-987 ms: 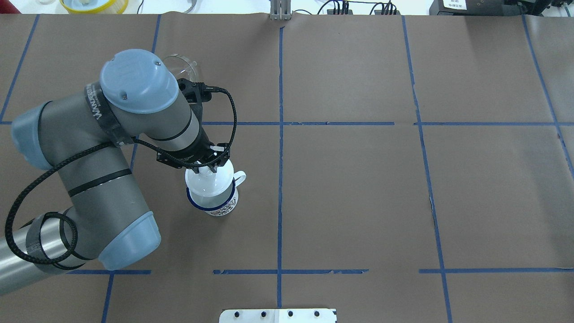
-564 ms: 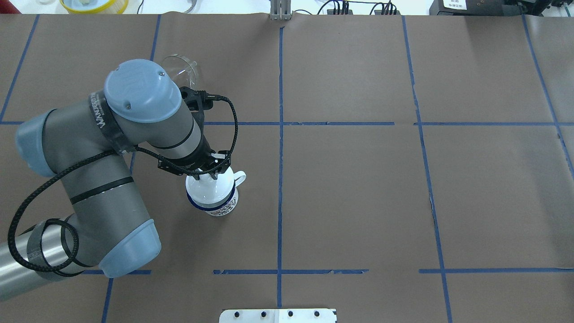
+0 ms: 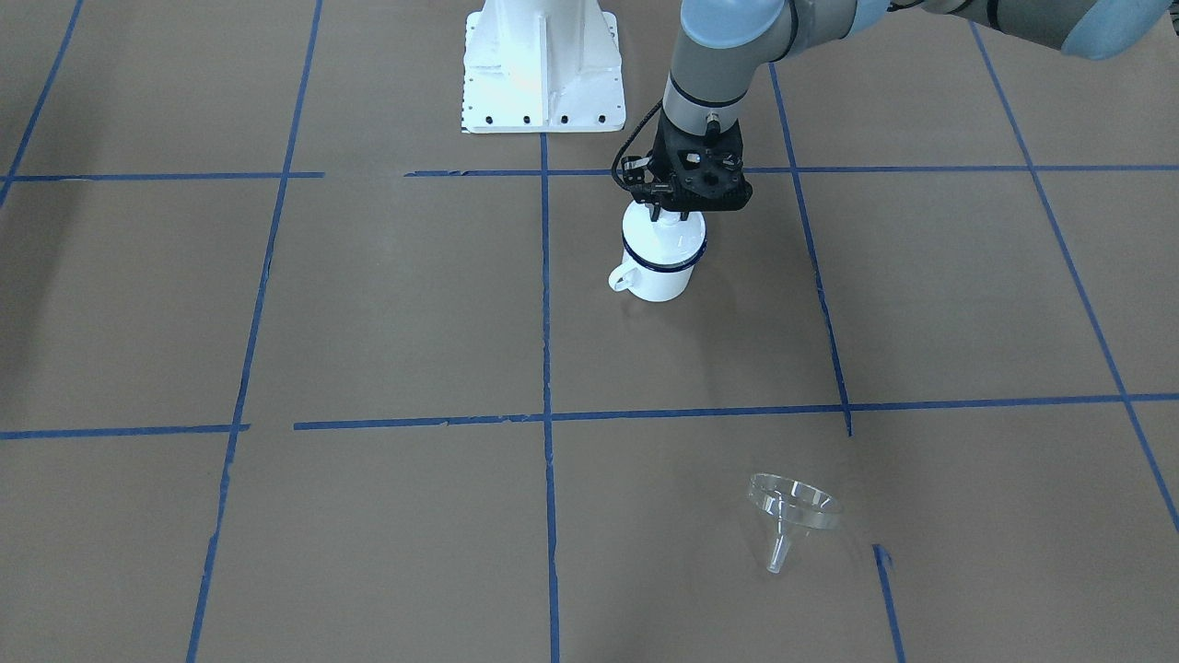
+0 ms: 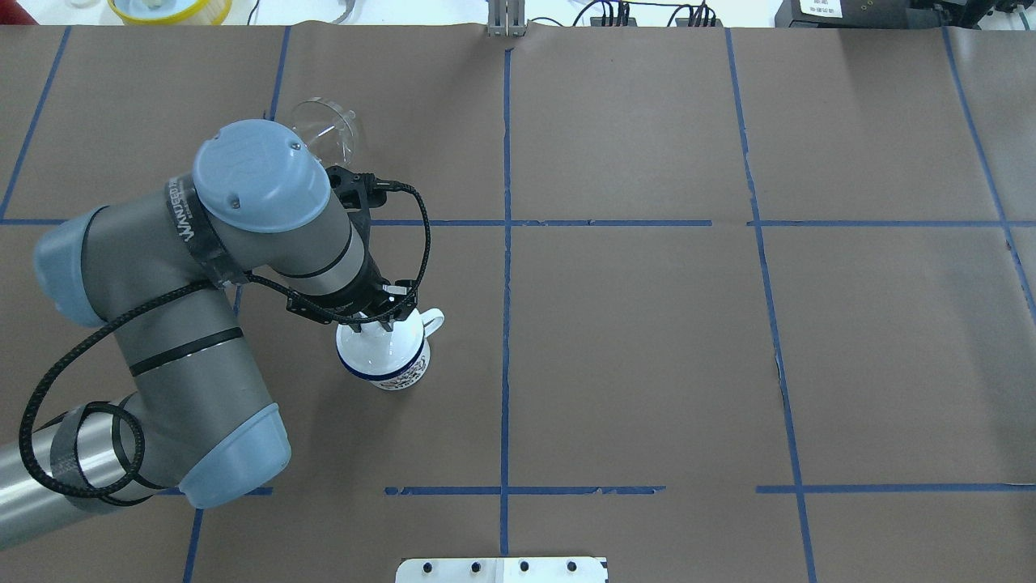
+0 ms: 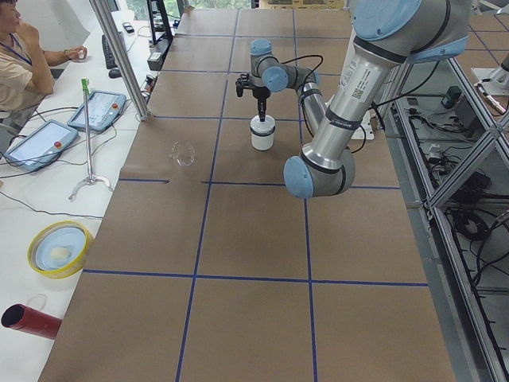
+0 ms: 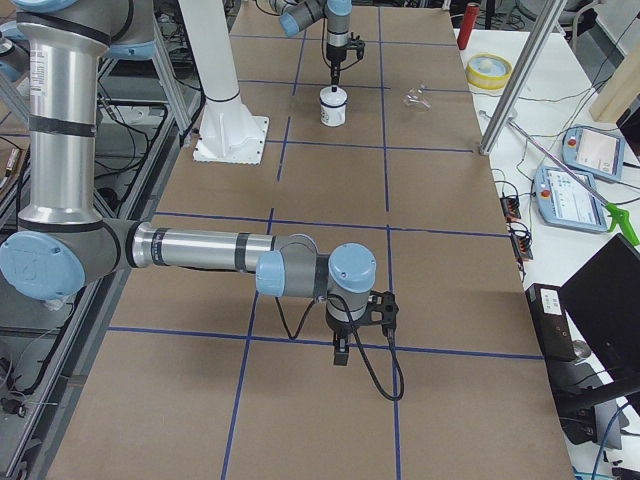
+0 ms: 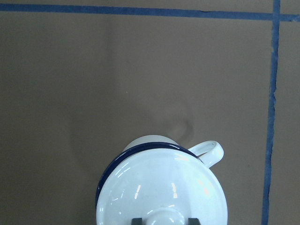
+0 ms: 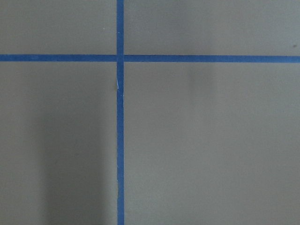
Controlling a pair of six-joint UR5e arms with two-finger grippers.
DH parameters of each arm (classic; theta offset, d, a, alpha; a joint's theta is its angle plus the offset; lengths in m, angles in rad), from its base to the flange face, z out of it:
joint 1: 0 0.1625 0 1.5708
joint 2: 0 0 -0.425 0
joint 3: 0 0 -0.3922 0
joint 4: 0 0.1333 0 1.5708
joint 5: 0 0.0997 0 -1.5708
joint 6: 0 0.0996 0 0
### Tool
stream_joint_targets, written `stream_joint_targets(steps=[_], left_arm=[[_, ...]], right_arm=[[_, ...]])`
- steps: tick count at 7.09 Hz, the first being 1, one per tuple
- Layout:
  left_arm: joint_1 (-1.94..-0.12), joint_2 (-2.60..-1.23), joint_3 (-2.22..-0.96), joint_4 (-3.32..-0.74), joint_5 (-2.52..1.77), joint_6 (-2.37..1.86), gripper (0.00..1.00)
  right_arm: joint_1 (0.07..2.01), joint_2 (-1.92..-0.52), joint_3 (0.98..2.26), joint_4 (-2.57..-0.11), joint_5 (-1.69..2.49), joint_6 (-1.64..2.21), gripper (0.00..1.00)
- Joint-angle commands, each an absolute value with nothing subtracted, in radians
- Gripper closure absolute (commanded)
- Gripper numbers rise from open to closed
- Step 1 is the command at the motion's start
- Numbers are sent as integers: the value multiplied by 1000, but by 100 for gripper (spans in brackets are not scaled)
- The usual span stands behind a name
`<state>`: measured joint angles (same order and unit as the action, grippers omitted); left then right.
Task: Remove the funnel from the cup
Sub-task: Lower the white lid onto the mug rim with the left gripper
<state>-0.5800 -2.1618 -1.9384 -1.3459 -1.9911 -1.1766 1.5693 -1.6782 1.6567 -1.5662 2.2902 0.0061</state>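
The table (image 4: 647, 340) is covered in brown paper and is divided into squares by blue tape lines (image 4: 506, 324). The left arm (image 4: 186, 324) is seen bent over the left half of the table. The right arm (image 6: 200, 250) is stretched low over the table's right end. The cup (image 4: 396, 368) is stood upright on the left half, close to the centre line and about midway between the robot's edge and the far edge. Its handle (image 7: 211, 152) is turned toward the right and the far edge. The cup's mouth is covered by a white domed lid (image 7: 164, 187), beneath which the dark blue rim is seen. The funnel (image 3: 792, 516) is found outside the cup and well apart from it. It lies tilted on its side on the bare table near the far edge, on the left half. The left hand (image 3: 671, 218) is pointed straight down over the cup. Its fingers (image 7: 137, 221) are clamped on the knob (image 7: 164, 216) at the top of the lid, one on each side. The right hand (image 6: 342, 352) is pointed down above a crossing of tape lines, and whether its fingers are apart or together cannot be told.
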Motion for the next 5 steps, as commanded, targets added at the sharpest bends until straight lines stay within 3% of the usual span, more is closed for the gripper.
stream_joint_targets(steps=[1, 5], left_arm=[[-580, -2161, -1936, -1347, -1991, -1175, 100], [-572, -2152, -1933, -1348, -1979, -1175, 100]], right_arm=[[1569, -1678, 1657, -1566, 2290, 6, 0], [1569, -1678, 1657, -1566, 2290, 6, 0]])
